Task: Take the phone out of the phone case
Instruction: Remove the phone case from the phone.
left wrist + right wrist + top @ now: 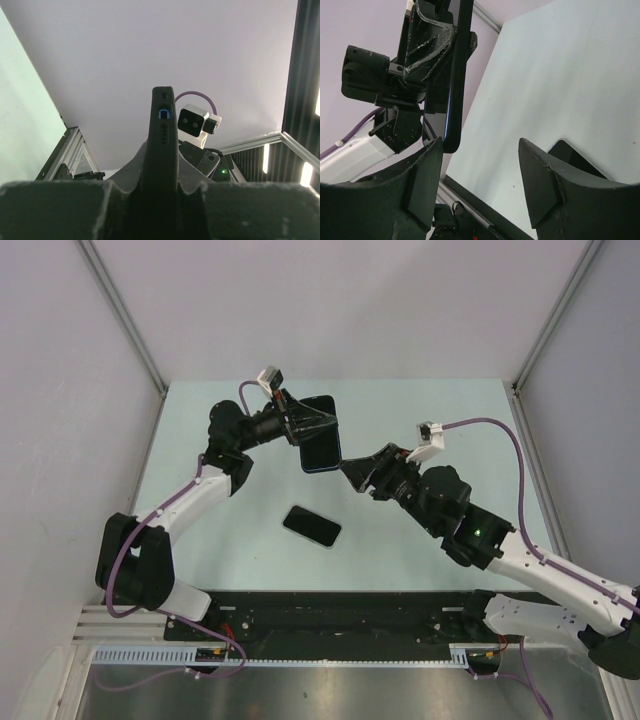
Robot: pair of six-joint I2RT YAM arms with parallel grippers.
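Note:
My left gripper holds a dark phone case up off the table and is shut on its flat faces. In the left wrist view the phone case stands edge-on between the jaws of the left gripper. A blue rim shows through a side cutout, so the phone looks to be inside. My right gripper is open just right of the case's lower corner. In the right wrist view, the left finger of the right gripper sits right below that corner; whether they touch is unclear.
A second flat black slab lies on the pale green table in front of the arms, also seen as a slab behind my right finger. White walls close in the sides and back. A black rail runs along the near edge.

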